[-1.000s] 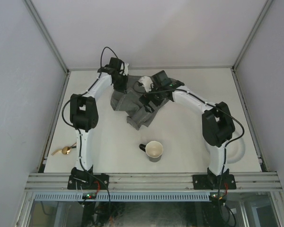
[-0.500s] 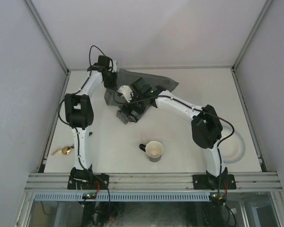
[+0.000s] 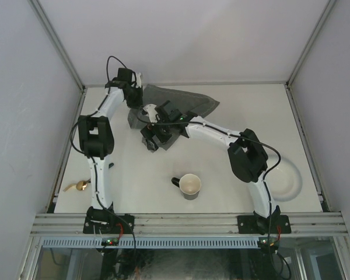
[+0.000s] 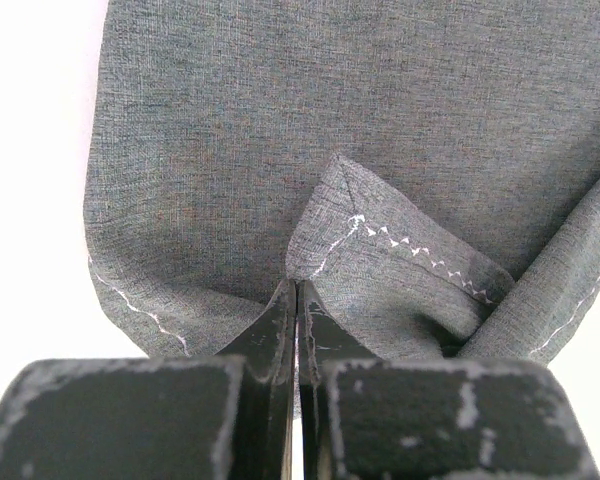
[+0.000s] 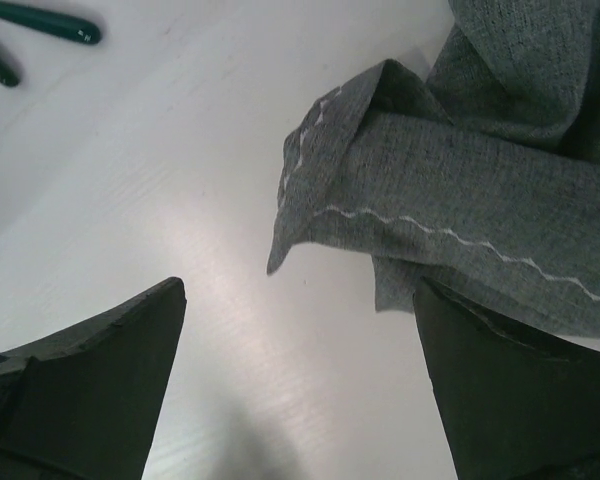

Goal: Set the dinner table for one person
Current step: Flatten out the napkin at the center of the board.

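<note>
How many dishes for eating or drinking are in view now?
2. A mug stands at the front middle of the dinner table; a white plate lies at the front right, partly hidden by the right arm. The cloth may hide others.

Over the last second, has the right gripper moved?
Yes. Seen from above, the right gripper has swung left: it was roughly in line with the mug, which has stayed put, and now sits left of it.

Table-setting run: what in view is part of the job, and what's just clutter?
Job:
- table
- grey mat, pinched by left gripper
- mug
- plate
- gold spoon

Lying about:
- nothing for sure
- two green handles in the right wrist view, beyond the open right gripper; can't tell what they are
</note>
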### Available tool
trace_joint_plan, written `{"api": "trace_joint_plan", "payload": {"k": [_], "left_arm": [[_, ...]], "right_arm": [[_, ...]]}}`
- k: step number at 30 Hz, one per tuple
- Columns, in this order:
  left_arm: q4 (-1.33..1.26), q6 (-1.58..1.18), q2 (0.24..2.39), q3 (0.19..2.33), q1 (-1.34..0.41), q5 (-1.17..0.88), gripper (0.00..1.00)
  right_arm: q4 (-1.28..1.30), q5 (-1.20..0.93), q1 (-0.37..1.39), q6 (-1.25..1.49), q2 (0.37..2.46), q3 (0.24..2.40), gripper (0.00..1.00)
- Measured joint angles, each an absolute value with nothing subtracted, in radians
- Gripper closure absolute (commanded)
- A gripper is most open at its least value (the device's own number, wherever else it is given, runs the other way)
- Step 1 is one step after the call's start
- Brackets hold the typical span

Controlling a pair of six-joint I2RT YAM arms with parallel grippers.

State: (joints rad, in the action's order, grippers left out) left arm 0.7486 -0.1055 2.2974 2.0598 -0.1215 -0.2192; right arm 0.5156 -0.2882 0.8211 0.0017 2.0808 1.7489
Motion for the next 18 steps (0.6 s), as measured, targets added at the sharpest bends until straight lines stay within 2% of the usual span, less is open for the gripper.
{"api": "trace_joint_plan", "payload": {"k": [5, 11, 14, 18], "left_arm": [[0.746, -0.105, 2.297, 2.060, -0.118, -0.224, 1.00], [0.744, -0.105, 2.297, 2.060, -0.112, -0.235, 1.00], [0.743, -0.106, 2.297, 2.060, -0.110, -0.241, 1.00], [0.743, -0.107, 2.297, 2.060, -0.109, -0.244, 1.00]], "right_arm": [[0.467, -0.271, 0.845, 0.079, 2.165, 1.784, 0.11], [0.465, -0.264, 0.872, 0.128, 2.207, 1.783, 0.27], [0.459, -0.264, 0.876, 0.141, 2.207, 1.783, 0.40], [0.453, -0.265, 0.876, 0.149, 2.207, 1.783, 0.68]]}}
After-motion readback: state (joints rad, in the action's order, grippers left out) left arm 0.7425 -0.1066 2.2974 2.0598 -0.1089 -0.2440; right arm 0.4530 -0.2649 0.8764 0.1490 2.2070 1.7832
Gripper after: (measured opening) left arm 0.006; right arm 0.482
